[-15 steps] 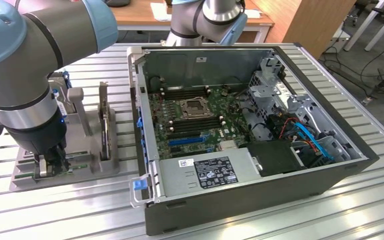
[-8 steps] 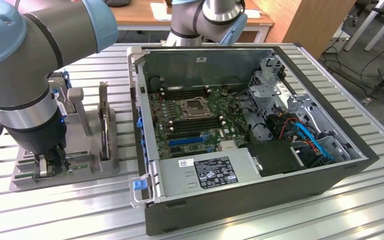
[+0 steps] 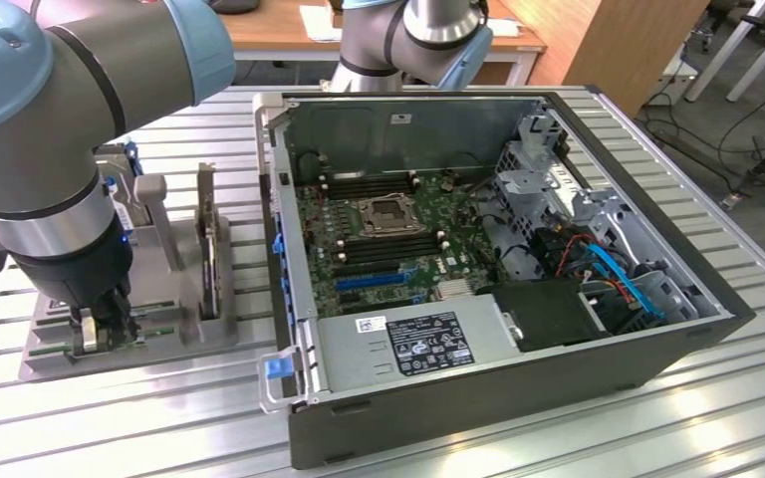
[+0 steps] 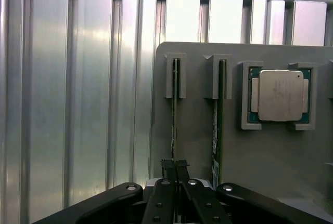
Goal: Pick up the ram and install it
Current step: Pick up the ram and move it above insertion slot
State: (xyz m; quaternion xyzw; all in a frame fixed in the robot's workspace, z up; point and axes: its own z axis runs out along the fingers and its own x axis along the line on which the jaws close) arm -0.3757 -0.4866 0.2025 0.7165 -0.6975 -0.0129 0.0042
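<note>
- Gripper [image 4: 175, 170]: fingers pinched shut on the ram [image 4: 175, 117], which stands edge-on in its slot of the grey holder [image 4: 195, 130].
- Step: pick-up; grasp made, stick apparently not yet lifted.
- Requirement: a straight pull along the slot, clear of the second stick [image 4: 217, 130] beside it.

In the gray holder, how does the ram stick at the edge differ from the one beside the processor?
The gripper is shut on the edge ram stick; the inner ram stick is free. The inner ram stick shows a pale label; the edge ram stick shows none. Both stand on edge in slots of the gray holder.
</note>
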